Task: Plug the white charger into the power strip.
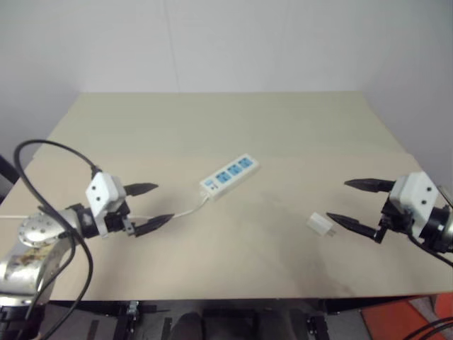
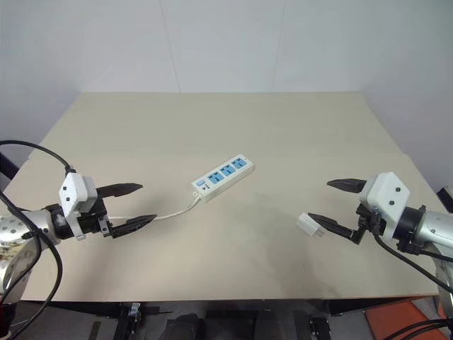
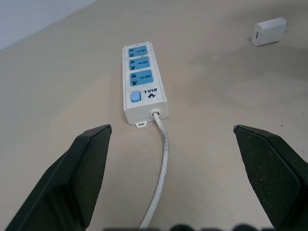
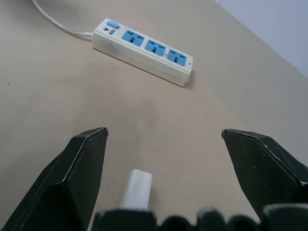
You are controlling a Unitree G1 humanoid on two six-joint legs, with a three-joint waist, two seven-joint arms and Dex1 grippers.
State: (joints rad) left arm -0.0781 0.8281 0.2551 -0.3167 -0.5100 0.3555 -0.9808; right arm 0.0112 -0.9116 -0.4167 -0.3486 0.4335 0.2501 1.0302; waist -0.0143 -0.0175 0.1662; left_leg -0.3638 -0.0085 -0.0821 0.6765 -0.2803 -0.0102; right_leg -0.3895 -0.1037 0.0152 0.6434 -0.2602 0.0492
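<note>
The power strip (image 1: 228, 176) lies slantwise at the middle of the beige table, a white bar with three blue socket panels and a blue switch at its near-left end. Its thin white cord (image 1: 185, 210) runs left toward my left gripper (image 1: 154, 206), which hovers open and empty to the strip's left. The white charger (image 1: 320, 225) lies flat on the table to the right. My right gripper (image 1: 341, 200) is open beside it, its lower fingertip almost at the charger. In the right wrist view the charger (image 4: 136, 188) lies between the spread fingers, low in the gap.
The beige table (image 1: 212, 127) reaches back to a white wall. An orange object (image 1: 403, 320) sits on the floor at the near right, below the table's front edge. A black cable (image 1: 42, 177) loops over my left arm.
</note>
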